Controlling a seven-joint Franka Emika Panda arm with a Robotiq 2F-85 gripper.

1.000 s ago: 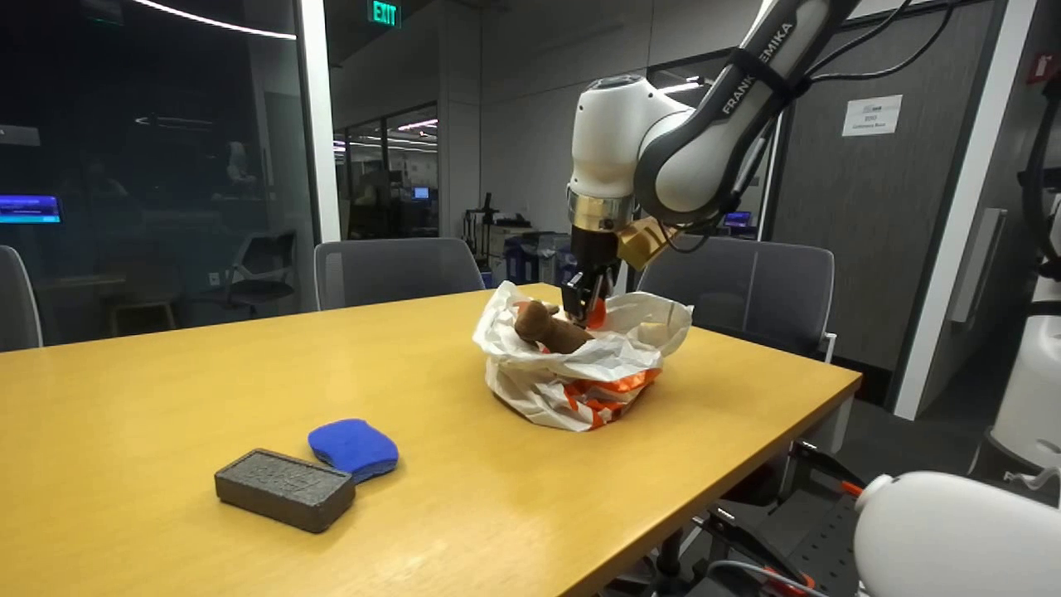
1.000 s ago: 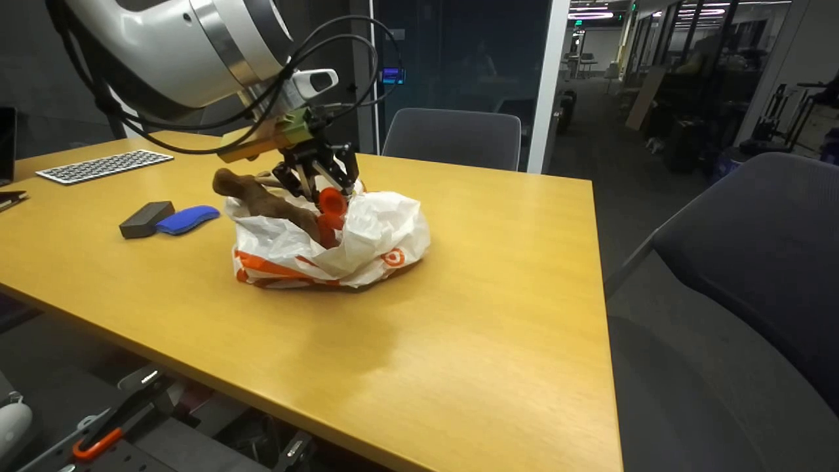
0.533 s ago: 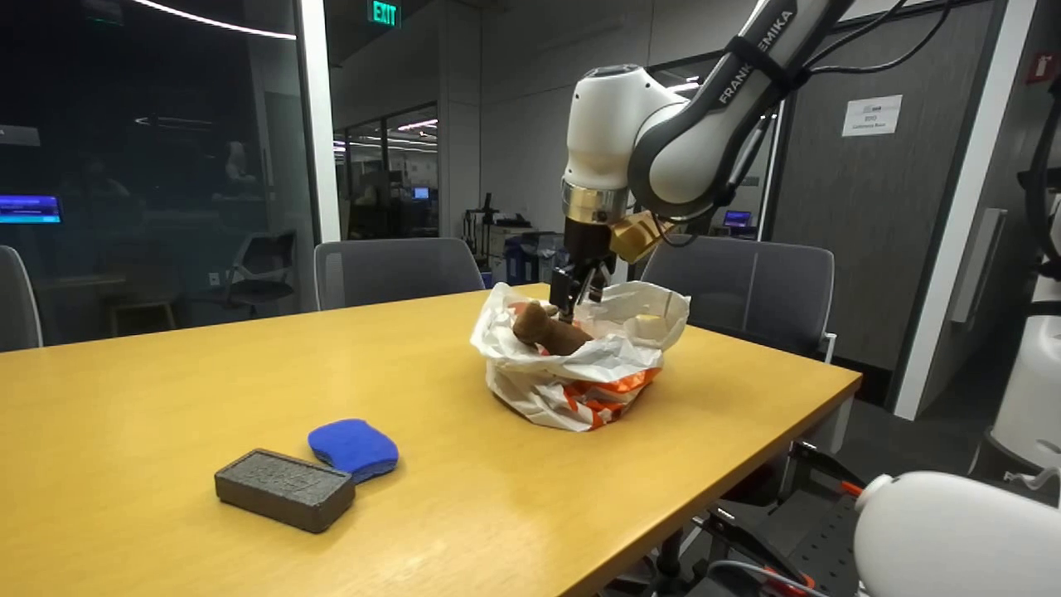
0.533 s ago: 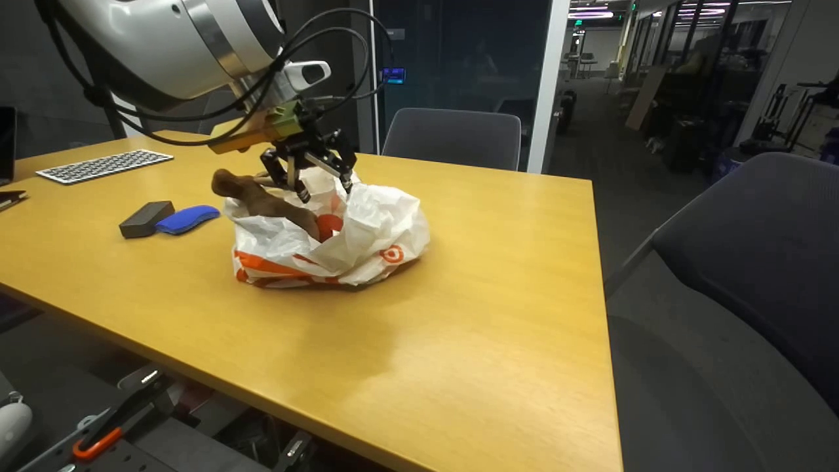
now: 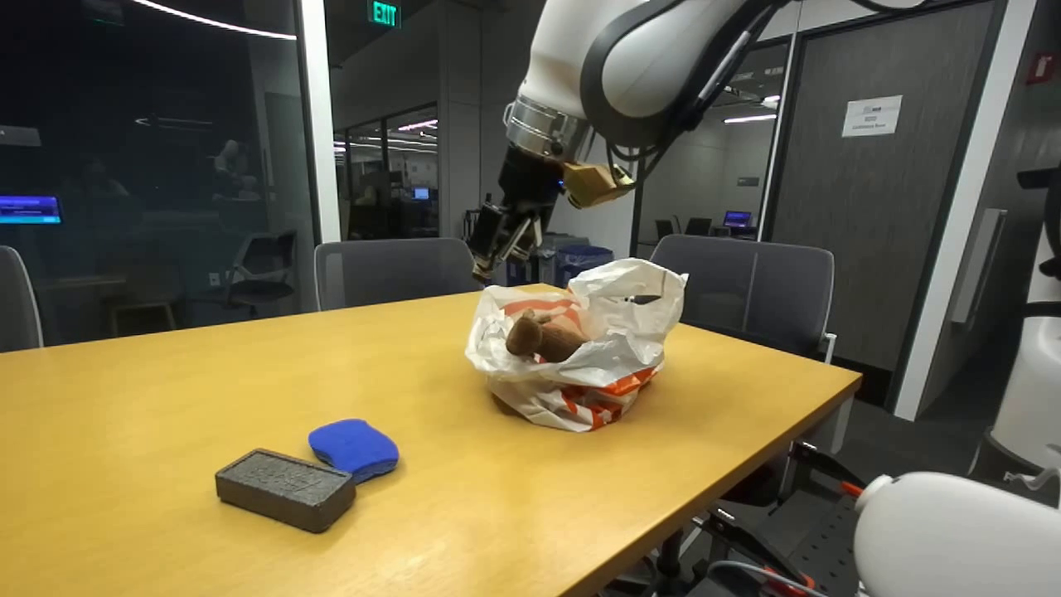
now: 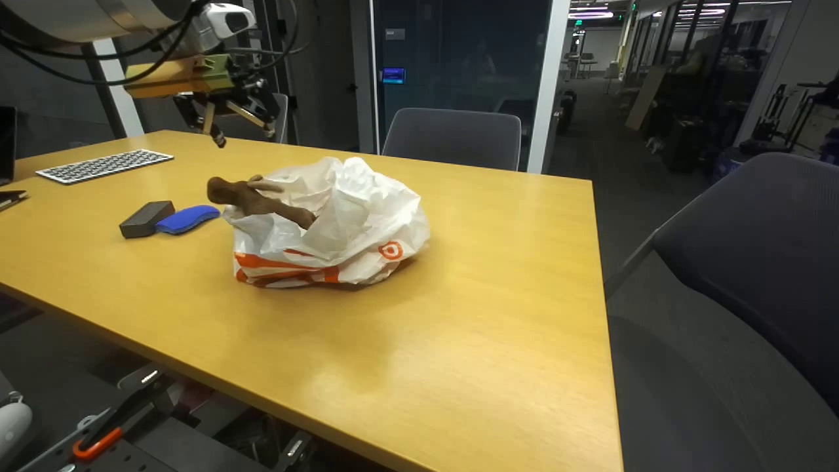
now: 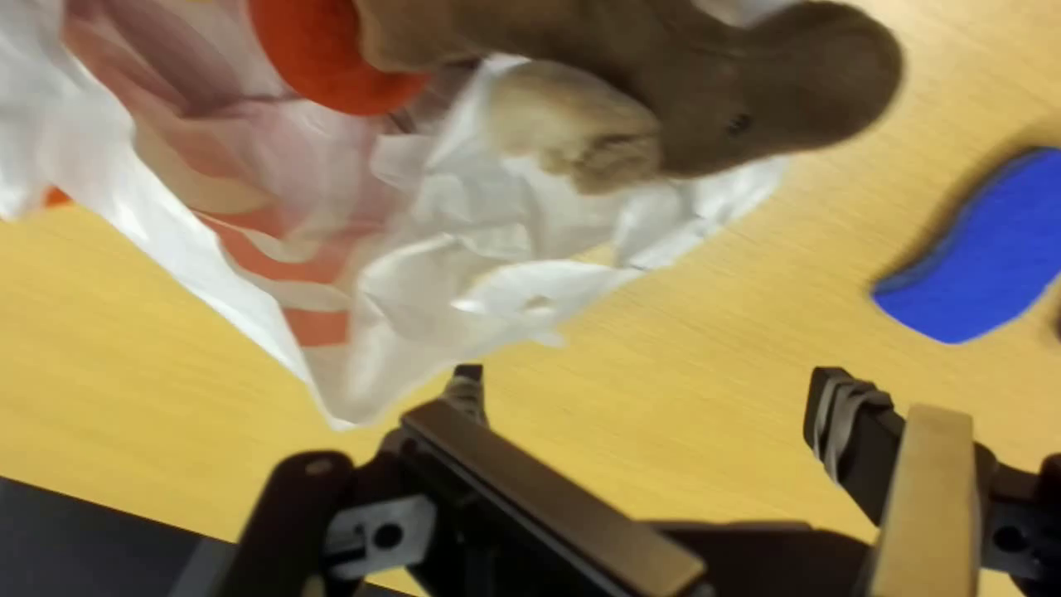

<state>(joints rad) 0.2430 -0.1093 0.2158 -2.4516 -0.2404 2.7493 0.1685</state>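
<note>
My gripper (image 7: pixel 648 375) is open, its fingers spread wide with bare tabletop showing between them. In an exterior view it hangs in the air above the table, past the bag's edge and touching nothing (image 6: pixel 244 134). The crumpled white plastic bag (image 6: pixel 367 262) with orange-red print stands open on the table. A brown plush toy (image 5: pixel 543 336) lies in its mouth, head over the rim, with a tan part (image 7: pixel 572 124) beside it. Deeper inside, a round orange-red object (image 7: pixel 331 58) shows in the wrist view; both exterior views hide it.
A blue sponge-like pad (image 5: pixel 355 448) touches a dark grey block (image 5: pixel 286 489) on the yellow table (image 6: pixel 491 314). A white keyboard (image 6: pixel 105 166) lies at the far side. Grey chairs (image 6: pixel 452 137) stand around the table edge.
The gripper opened and let go of an orange-red object, which dropped into the bag. Then it rose out of the bag and swung away, toward the keyboard side. The bag's rim shifted slightly.
</note>
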